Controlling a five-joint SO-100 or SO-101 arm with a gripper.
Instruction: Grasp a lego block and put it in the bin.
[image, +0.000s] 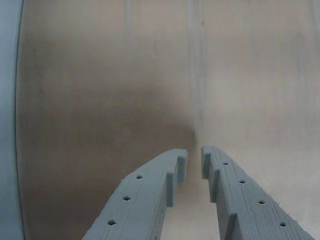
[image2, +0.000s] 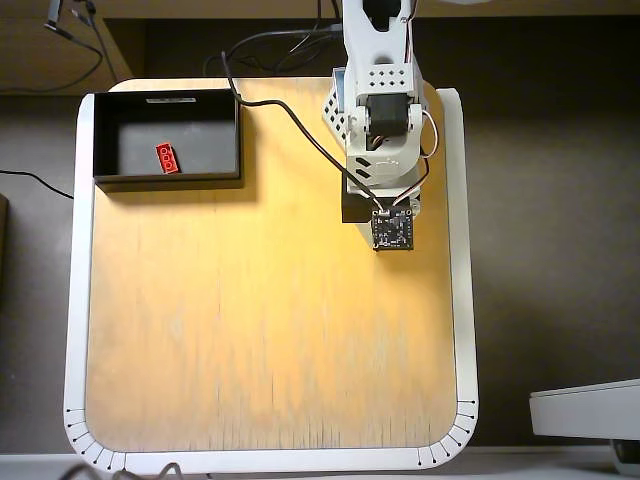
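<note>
Overhead view: the lego block (image2: 167, 158) lies on the floor of the bin (image2: 100, 140), toward the bin's lower middle, turned at a slant to the walls and touching none of them that I can make out. Nothing else is in the bin. The bin sits at the upper left corner of the wooden table (image2: 260, 320), and my arm is well apart from it, on the right side near the table's top edge.

Wrist view: my gripper (image: 194, 162) points at bare wood. The two fingers are nearly together, a thin gap between the tips, and they hold nothing. Neither block nor bin is in this view.

Judgement: the placing step looks done; what is left is to stay clear.

Risks from here:
- Any sweep of the arm toward the upper left could catch the bin's wall and shove the bin, since it appears to rest loose on the table.
- The black cable (image2: 290, 118) runs from beside the bin's corner to my wrist; if it tightens in a swing it might drag on that corner.
</note>
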